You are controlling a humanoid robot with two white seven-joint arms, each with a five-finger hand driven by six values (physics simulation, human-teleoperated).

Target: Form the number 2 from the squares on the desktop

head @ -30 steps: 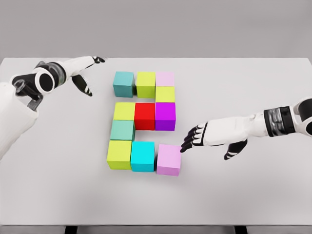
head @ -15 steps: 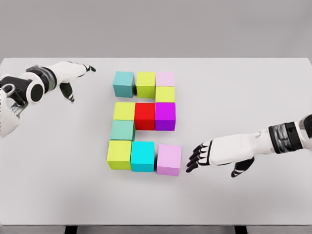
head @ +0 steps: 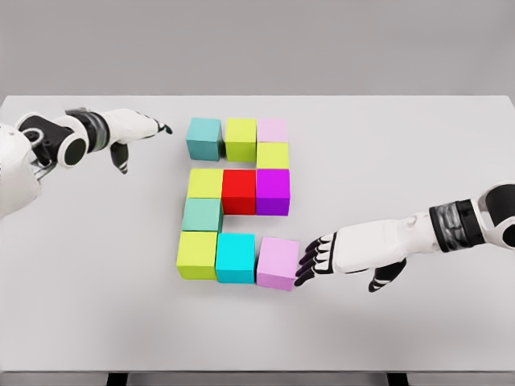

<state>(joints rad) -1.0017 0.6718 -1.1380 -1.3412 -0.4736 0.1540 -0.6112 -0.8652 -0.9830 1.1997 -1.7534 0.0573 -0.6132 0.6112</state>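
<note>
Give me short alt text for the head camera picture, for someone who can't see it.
Eleven coloured cubes on a white table form a blocky number 2. The right hand, fingers spread, touches the right side of the pale pink cube at the bottom right corner, while the left hand hovers open left of the top row.

The right arm reaches in from the right edge, forearm nearly level, its hand [head: 334, 261] held low with fingers extended leftward and the thumb hanging down behind. The left arm enters at the upper left, elbow bent, its hand [head: 133, 133] stretched out flat to the right, fingers straight, thumb pointing downward.
</note>
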